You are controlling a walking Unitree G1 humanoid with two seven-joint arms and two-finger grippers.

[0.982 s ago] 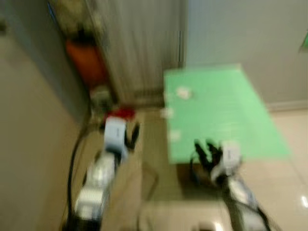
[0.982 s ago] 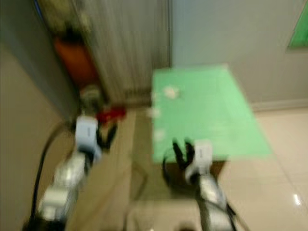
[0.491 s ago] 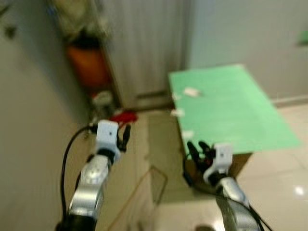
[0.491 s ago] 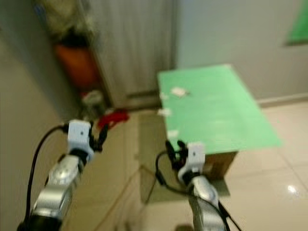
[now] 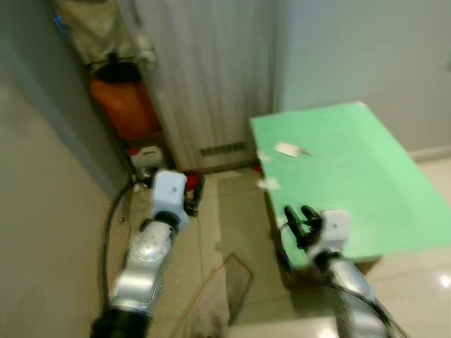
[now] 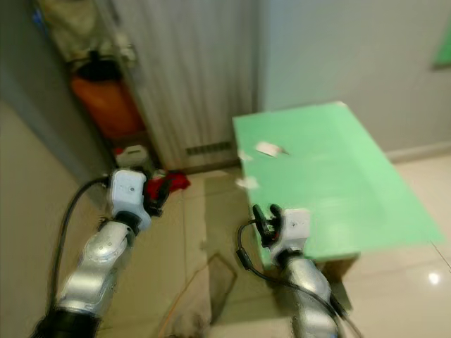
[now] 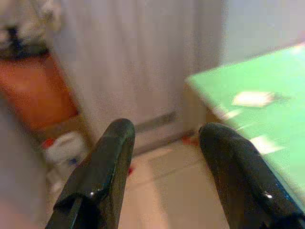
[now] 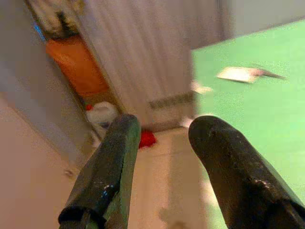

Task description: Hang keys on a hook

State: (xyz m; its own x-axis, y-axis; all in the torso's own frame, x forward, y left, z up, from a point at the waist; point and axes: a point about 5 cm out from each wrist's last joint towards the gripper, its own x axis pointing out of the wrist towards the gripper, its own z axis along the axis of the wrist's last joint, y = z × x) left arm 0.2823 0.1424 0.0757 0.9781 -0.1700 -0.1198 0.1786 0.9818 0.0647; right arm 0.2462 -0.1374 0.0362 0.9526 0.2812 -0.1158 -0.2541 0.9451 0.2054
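While near the green table (image 5: 366,176) — both grippers agape, left gripper (image 7: 164,157), right gripper (image 8: 159,143).

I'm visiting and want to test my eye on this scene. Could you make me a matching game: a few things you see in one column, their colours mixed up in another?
Things:
1. table top
2. big container in the corner
3. small jug on the floor
4. right gripper

Colours:
a. black
b. white
c. green
d. orange

Pairs: 1-c, 2-d, 3-b, 4-a
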